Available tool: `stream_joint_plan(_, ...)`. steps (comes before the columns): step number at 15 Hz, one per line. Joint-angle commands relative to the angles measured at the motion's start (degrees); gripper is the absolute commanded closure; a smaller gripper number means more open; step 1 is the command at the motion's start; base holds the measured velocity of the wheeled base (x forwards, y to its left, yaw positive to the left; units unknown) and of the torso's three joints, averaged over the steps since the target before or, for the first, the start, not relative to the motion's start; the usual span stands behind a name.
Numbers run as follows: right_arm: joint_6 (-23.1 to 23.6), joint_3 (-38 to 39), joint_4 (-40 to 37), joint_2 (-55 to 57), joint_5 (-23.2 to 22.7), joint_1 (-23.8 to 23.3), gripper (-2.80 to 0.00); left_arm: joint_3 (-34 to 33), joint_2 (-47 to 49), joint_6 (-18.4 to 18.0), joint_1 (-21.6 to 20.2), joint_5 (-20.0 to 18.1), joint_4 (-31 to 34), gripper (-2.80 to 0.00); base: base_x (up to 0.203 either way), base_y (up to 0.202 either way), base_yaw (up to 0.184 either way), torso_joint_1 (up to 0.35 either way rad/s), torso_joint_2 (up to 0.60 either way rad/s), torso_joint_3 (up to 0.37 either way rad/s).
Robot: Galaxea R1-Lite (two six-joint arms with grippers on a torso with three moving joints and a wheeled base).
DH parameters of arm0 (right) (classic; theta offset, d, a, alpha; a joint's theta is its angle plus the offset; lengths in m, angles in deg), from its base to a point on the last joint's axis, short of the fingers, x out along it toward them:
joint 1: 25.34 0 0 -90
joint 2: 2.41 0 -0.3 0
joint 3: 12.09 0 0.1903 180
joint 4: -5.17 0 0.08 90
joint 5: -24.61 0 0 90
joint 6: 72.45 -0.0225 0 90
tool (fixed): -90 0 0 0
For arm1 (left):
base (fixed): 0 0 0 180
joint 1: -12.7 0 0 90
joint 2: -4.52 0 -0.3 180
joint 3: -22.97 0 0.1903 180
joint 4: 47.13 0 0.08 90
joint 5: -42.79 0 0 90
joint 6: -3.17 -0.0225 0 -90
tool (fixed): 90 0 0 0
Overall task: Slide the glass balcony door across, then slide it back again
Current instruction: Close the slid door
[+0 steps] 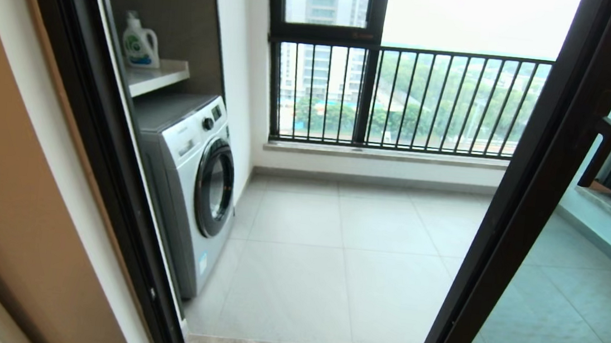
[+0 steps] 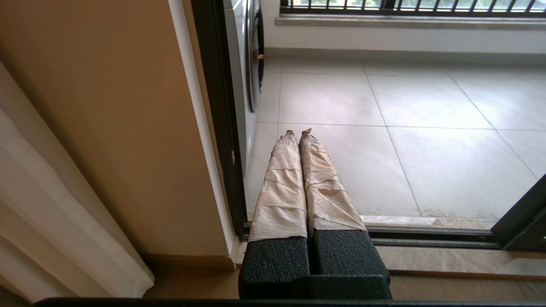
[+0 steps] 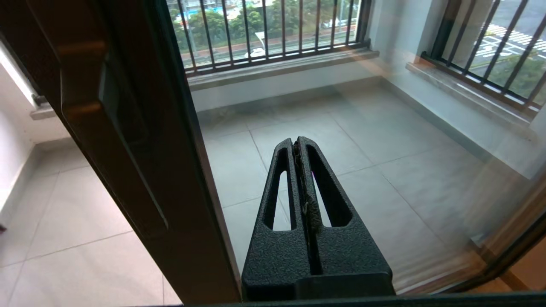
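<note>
From the head camera, the glass balcony door (image 1: 535,177) stands at the right of the opening, slid well aside, its dark upright slanting down the frame with the short bar handle (image 1: 599,152) on its far side; the doorway between it and the left jamb is open onto the tiled balcony floor (image 1: 353,254), with a washing machine (image 1: 192,183) at the left. Neither arm shows in this view. In the left wrist view, the left gripper (image 2: 298,133) has its taped fingers pressed together on nothing, low by the left jamb and the floor track (image 2: 426,234), well apart from the door. In the right wrist view, the right gripper (image 3: 297,141) is likewise closed and empty, just beside the door's upright (image 3: 140,140), facing the glass. I judge the door is not yet engaged and a slide is about to begin. The next move calls for the right gripper to reach the handle or the upright's edge and push steadily along the track.
</note>
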Motion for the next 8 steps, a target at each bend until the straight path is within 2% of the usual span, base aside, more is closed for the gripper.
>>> stream_joint_plan(1, 0.07, -2.34, 0.13, 3.67, 0.03, 1.61, 0.0, 0.01, 0.09, 0.04, 0.0, 0.04, 0.04, 0.0, 0.0, 0.0, 0.0, 0.0, 0.0, 0.0)
stream_joint_plan(4, 0.11, -3.06, 0.11, 4.56, 0.32, 4.79, 0.0, 0.01, 0.09, 0.04, 0.0, 0.04, 0.04, 0.0, 0.0, 0.0, 0.0, 0.0, 0.0, 0.0)
stream_joint_plan(8, 0.18, -4.78, 0.17, 5.82, 3.27, 8.61, 0.0, 0.01, 0.09, 0.04, 0.0, 0.04, 0.04, 0.0, 0.0, 0.0, 0.0, 0.0, 0.0, 0.0)
